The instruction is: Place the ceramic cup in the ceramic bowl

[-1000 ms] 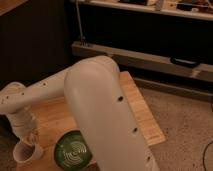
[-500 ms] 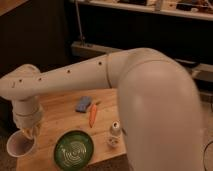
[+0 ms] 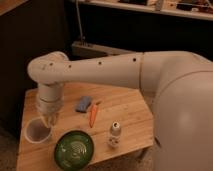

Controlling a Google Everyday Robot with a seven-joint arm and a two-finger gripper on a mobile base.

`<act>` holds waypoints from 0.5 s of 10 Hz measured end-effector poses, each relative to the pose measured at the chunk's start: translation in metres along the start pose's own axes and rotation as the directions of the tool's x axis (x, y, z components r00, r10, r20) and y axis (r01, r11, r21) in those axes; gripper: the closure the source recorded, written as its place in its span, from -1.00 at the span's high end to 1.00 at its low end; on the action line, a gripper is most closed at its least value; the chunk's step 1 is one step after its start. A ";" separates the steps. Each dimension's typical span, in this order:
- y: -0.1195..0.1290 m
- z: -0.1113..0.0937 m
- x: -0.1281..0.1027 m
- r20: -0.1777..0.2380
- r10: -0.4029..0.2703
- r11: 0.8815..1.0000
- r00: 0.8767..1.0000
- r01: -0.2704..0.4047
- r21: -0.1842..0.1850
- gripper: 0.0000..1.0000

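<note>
The white ceramic cup (image 3: pixel 35 132) is at the left end of the wooden table (image 3: pixel 125 112), mouth up. My gripper (image 3: pixel 49 120) points down from the white arm and is shut on the cup's right rim. The dark green ceramic bowl (image 3: pixel 74 148) with pale swirl lines stands at the table's front edge, just right of the cup and below the gripper. The cup is beside the bowl, not over it.
An orange carrot (image 3: pixel 93 114) and a blue sponge (image 3: pixel 83 103) lie mid-table. A small white bottle with a dark cap (image 3: pixel 114 135) stands right of the bowl. My large white arm fills the right side. Dark shelving stands behind the table.
The cup has moved right, toward the bowl, together with the gripper. The arm has swung so that more of the table shows. The bowl, carrot, sponge and bottle have not moved.
</note>
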 end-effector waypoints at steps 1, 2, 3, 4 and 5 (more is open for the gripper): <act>-0.019 -0.001 0.013 -0.004 0.039 0.999 0.999 -0.039 0.009 -0.95; -0.034 0.002 0.025 -0.013 0.078 0.997 0.997 -0.077 0.019 -0.95; -0.046 0.007 0.036 -0.028 0.106 0.994 0.994 -0.105 0.027 -0.95; -0.055 0.012 0.045 -0.040 0.124 0.992 0.991 -0.123 0.033 -0.95; -0.065 0.020 0.061 -0.057 0.146 0.988 0.988 -0.143 0.051 -0.95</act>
